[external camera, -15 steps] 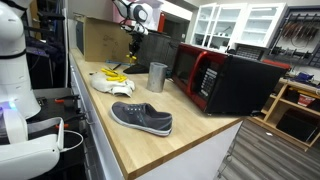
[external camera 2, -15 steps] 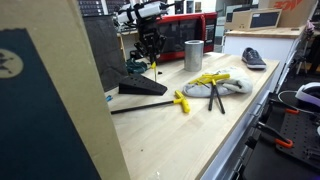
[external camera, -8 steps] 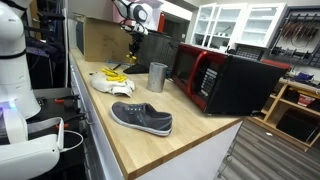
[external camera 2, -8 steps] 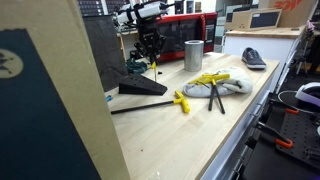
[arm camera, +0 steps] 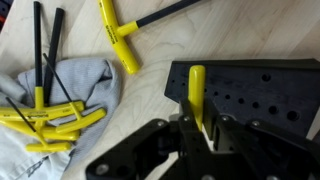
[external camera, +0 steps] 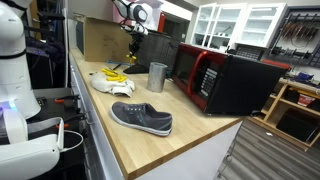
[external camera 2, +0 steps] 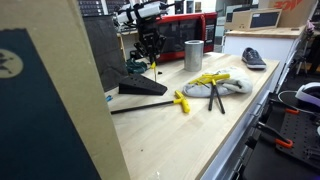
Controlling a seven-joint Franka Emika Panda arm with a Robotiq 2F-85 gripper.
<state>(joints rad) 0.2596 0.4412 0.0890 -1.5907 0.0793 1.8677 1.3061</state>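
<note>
My gripper [arm camera: 200, 132] is shut on the yellow handle of a T-handle hex wrench [arm camera: 197, 92], which points down over a black perforated tool stand [arm camera: 255, 88]. In both exterior views the gripper [external camera: 133, 42] [external camera 2: 150, 46] hangs above the stand [external camera 2: 140, 88] at the far end of the wooden bench, with the wrench's thin shaft [external camera 2: 155, 68] hanging below it. Whether the shaft's tip touches the stand cannot be made out.
A grey cloth [arm camera: 70, 110] [external camera: 112, 82] [external camera 2: 228, 84] carries several yellow-handled wrenches. One loose T-handle wrench [arm camera: 125, 42] [external camera 2: 180, 102] lies on the bench beside the stand. A metal cup [external camera: 157, 77] [external camera 2: 193, 54], a grey shoe [external camera: 141, 118], a red-and-black microwave [external camera: 225, 80] and a cardboard box [external camera: 100, 40] stand nearby.
</note>
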